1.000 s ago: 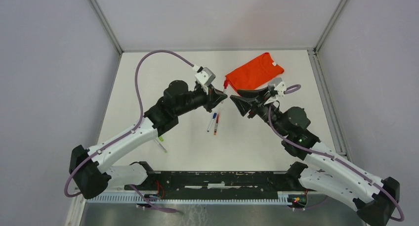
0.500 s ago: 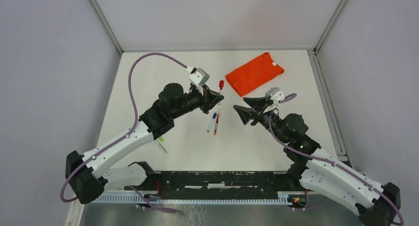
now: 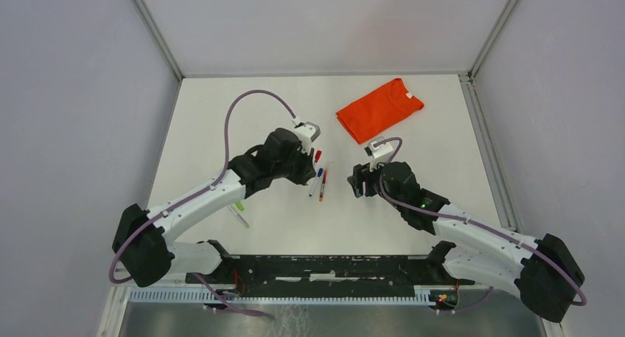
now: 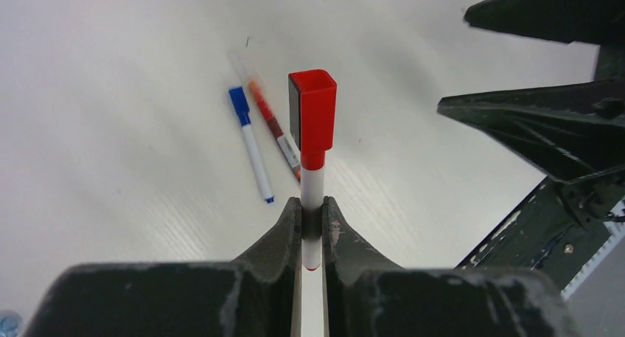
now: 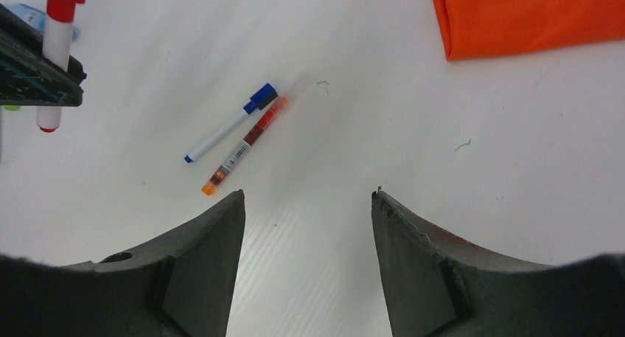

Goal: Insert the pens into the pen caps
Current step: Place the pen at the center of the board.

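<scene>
Red-capped pen (image 4: 313, 169), clearest from the left wrist, fills left end effector (image 4: 312, 204); right end effector (image 5: 306, 197) gapes.

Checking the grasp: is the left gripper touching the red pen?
Touching: in the left wrist view the left gripper clamps the red pen by its white barrel, no gap.

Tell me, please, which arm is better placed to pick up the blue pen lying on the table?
The right, I would say. The right gripper is open and empty, with the blue pen lying just ahead of it, while the left gripper is shut on the red pen.
</scene>
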Controlling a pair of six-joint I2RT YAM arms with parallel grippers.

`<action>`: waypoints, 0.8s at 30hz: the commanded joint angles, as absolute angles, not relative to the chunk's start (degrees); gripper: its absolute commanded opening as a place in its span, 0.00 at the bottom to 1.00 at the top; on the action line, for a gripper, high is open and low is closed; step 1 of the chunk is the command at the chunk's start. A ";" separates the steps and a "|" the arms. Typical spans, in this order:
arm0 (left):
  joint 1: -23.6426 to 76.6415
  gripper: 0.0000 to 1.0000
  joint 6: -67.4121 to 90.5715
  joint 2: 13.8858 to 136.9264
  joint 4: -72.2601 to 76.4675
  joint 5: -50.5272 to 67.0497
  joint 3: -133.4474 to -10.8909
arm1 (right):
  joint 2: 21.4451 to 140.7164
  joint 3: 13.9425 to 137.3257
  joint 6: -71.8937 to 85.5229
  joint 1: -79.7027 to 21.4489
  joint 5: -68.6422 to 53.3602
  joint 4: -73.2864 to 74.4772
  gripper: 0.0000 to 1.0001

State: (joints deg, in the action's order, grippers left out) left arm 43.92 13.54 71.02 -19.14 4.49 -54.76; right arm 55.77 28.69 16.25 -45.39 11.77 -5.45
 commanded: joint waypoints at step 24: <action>37.30 0.06 17.53 99.09 -23.38 6.23 -62.79 | 56.43 30.49 20.16 -45.70 16.57 1.53 0.73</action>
State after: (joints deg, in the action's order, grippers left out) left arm 37.47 16.05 97.19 -24.29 5.10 -59.57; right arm 57.65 28.71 19.53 -45.39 14.59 -0.01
